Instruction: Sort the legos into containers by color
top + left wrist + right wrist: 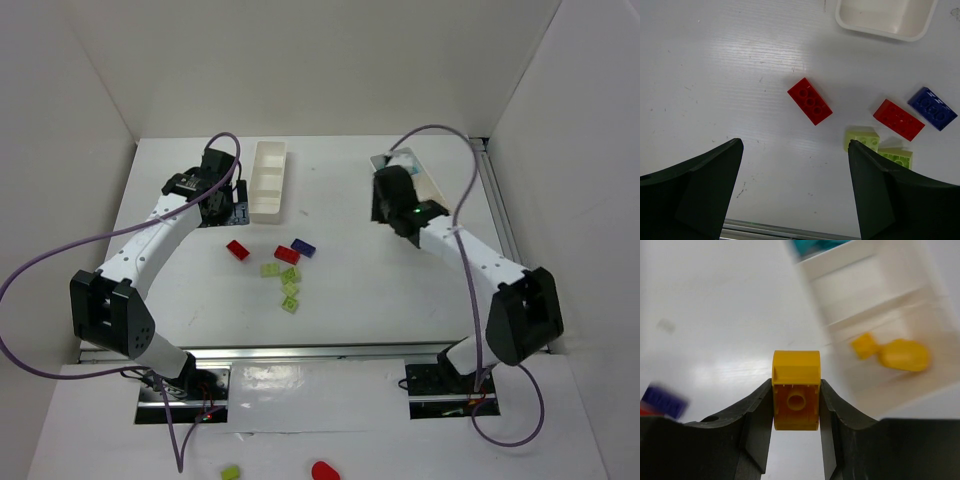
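Between the fingers of my right gripper (796, 390), clamped by its flat sides, sits a yellow brick (796, 367), judged light, rigid and slick, white tray (865, 295) ahead-right; my left gripper (795, 144) stands wide, empty.

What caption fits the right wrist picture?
Right gripper pinching a yellow lego near the white tray holding other yellow pieces.

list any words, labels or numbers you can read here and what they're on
None readable in any view.
Studs on the red plastic brick and dark blue plastic brick are too small to read.
The yellow plastic brick in the right gripper shows no marking.
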Robot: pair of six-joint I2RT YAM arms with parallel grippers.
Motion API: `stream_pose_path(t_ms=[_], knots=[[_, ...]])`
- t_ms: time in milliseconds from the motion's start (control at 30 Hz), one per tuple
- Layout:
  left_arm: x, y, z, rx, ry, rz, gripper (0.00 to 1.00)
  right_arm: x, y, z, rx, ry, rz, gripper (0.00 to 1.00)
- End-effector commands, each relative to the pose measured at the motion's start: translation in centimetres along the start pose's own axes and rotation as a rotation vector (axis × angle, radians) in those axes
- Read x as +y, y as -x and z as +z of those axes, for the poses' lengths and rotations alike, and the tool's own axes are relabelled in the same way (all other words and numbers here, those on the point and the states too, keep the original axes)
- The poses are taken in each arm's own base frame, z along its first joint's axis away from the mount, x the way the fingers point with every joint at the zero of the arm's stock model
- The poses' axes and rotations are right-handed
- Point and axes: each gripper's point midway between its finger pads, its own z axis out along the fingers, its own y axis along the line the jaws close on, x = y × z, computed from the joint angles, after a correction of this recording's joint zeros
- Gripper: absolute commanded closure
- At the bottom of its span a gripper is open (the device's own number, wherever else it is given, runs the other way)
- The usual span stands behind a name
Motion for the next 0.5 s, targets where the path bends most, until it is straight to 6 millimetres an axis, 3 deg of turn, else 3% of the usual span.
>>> stream_pose_path(t_ms=[0, 33, 133, 267, 300, 333, 367, 467], knots=[[-0.3, 0.4, -0.4, -0.013, -0.014, -0.003, 0.05, -7.7, 2.2, -0.5, -0.059, -0.226, 0.195, 0.72], [-0.3, 0.4, -0.4, -0.013, -0.014, -0.003, 0.05, -9.8, 2.3, -0.2, -0.056, -0.262, 0.23, 0.72], [-0.3, 0.4, -0.4, -0.013, -0.014, -0.003, 0.05, -12.5, 2.4, 0.8, -0.049, -0.297, 0.29, 0.71], [-0.2, 0.2, -0.5, -0.013, -0.014, -0.003, 0.05, -14.6, 2.5, 2.4, -0.058, -0.328, 0.324, 0.71], [-0.2, 0.2, -0.5, -0.013, -0.014, -0.003, 0.05, -14.6, 2.3, 2.9, -0.054, -0.329, 0.323, 0.66], [-0.2, 0.2, -0.5, -0.013, -0.014, -0.003, 0.05, -15.2, 2.5, 3.3, -0.064, -0.34, 0.336, 0.53], [-0.2, 0.2, -0.5, -0.013, -0.014, -0.003, 0.05, -15.4, 3.1, 3.2, -0.074, -0.336, 0.345, 0.31], [-0.2, 0.3, -0.8, -0.021, -0.018, -0.005, 0.05, -15.0, 4.0, 3.3, -0.088, -0.325, 0.333, 0.17]])
